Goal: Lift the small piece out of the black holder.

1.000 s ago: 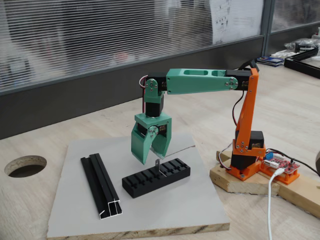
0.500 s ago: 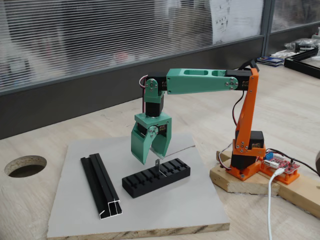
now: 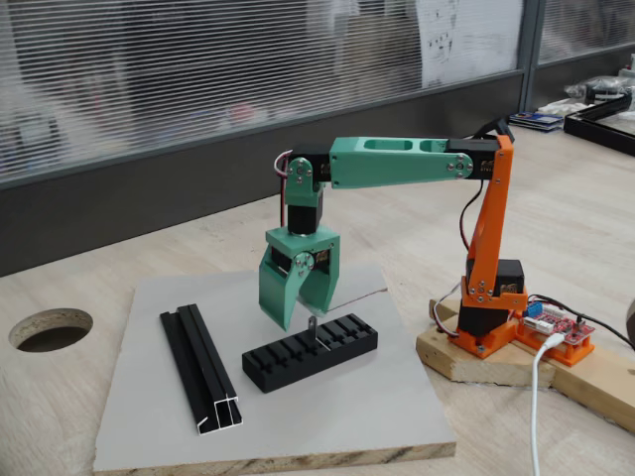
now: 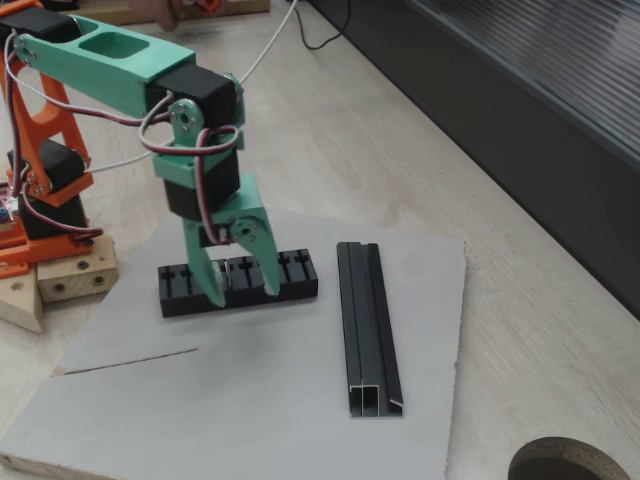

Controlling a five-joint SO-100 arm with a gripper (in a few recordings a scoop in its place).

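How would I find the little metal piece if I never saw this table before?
Start at the grey board in front of the orange and green arm and find the short black holder with slots across its top. The small piece stands upright in it, below the gripper. Unlike the long thin crack in the board behind, it is short.

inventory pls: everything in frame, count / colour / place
small piece: 1, grey metal, standing upright in a slot of the holder, just under the gripper
black holder: 1, black slotted block, middle of the board
channel rail: 1, black with silver-edged end, on the board beside the holder, apart from it
thin crack: 1, brownish, in the board behind the holder
board: 1, grey top, pale wood edge, on the table
table: 1, light wood, round hole near its edge
wooden base block: 1, pale wood, under the arm's foot
circuit board: 1, red, beside the arm's base
arm: 1, green and orange
gripper: 1, green, jaws open, pointing down over the holder
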